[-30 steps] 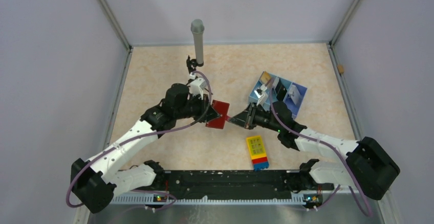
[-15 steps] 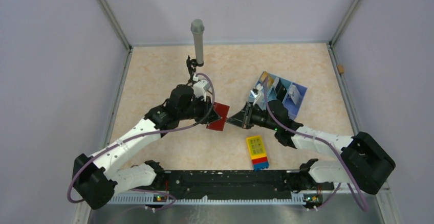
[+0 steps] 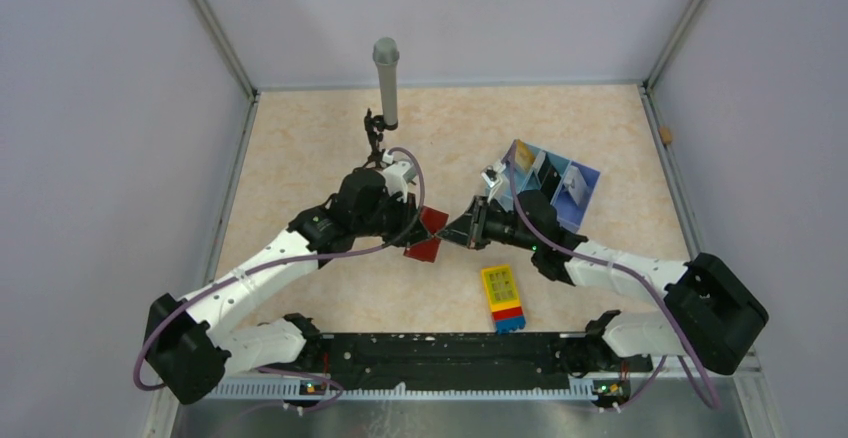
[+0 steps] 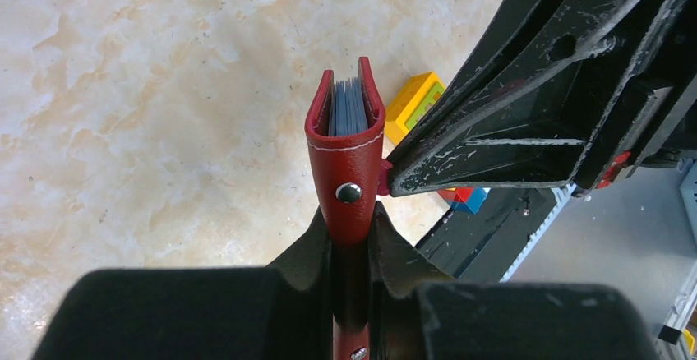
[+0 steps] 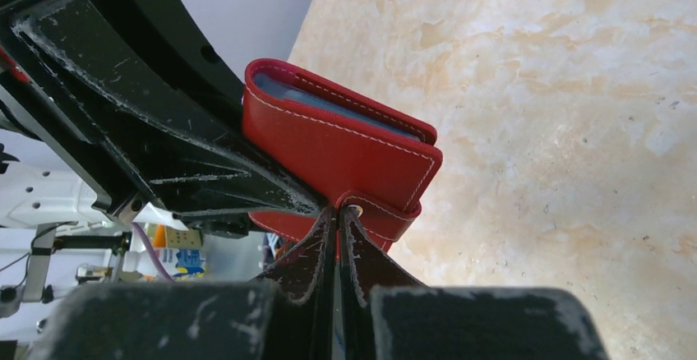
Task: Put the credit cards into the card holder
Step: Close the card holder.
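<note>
The left hand (image 4: 352, 216) is pinching the closed wallet (image 5: 337, 134) by one edge, steadying it above the table (image 3: 300, 148). The right hand (image 5: 337, 214), fingers pressed together on the tab (image 5: 388, 212), is probably working to unfasten it.

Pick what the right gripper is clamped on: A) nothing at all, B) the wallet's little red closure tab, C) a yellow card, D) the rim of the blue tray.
B: the right wrist view shows the right gripper shut on the closure tab of the folded wallet, which the left gripper holds.
</note>
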